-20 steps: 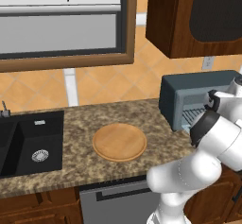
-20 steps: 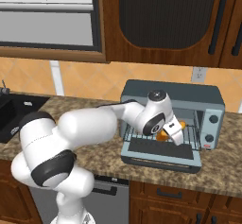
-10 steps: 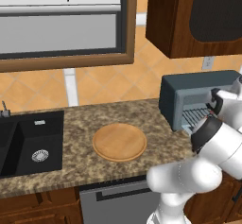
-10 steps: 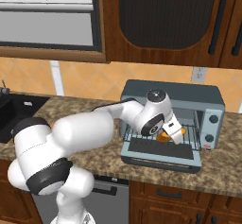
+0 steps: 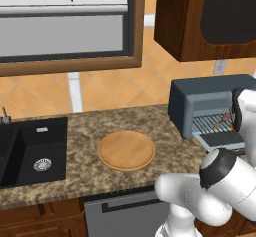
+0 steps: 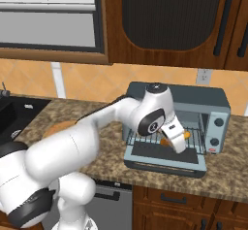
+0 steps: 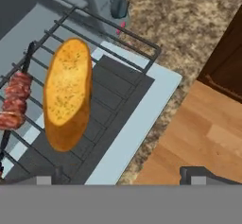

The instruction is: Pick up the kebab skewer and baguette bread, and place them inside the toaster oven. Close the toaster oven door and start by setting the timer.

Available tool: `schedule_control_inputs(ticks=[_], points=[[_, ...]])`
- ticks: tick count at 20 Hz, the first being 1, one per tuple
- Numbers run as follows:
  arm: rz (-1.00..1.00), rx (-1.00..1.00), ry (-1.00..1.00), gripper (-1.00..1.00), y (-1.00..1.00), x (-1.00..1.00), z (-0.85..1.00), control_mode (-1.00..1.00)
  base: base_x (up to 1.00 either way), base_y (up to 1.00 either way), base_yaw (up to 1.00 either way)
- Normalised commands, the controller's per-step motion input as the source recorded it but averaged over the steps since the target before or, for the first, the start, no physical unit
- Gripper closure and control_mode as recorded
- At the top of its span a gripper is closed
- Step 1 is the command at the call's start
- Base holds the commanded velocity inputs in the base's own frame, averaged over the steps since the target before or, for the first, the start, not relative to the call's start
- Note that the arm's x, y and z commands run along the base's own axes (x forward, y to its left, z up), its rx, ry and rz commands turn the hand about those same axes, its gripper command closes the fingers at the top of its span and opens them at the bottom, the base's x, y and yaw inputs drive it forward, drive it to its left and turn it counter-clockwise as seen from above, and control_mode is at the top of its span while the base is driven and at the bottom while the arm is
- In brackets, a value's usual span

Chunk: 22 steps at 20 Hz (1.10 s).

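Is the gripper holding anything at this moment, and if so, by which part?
Nothing is held. The gripper is open, and the baguette bread lies free on the toaster oven rack beside the kebab skewer.

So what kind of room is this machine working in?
A home kitchen, computer-rendered by the look of it: a speckled stone counter with a black sink, dark wooden cabinets overhead, and a toaster oven standing open with a baguette on its rack.
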Motion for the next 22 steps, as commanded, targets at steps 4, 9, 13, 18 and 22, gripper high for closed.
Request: schedule_control_inputs(ticks=[4, 9, 13, 18, 22], points=[[-0.1, 0.14, 0.33, -1.0, 0.01, -0.41, -0.62, -1.0, 0.0, 0.0, 0.0], [-0.03, 0.14, 0.17, -1.0, -0.1, -0.49, -0.5, -1.0, 0.0, 0.0, 0.0], [-0.02, 0.11, 0.07, -1.0, 0.01, 0.09, -0.39, -1.0, 0.0, 0.0, 0.0], [0.0, 0.1, 0.04, -1.0, 0.06, 0.25, -0.37, -1.0, 0.0, 0.0, 0.0], [0.0, 0.04, 0.0, -1.0, 0.14, 0.29, -0.34, -1.0, 0.0, 0.0, 0.0]])
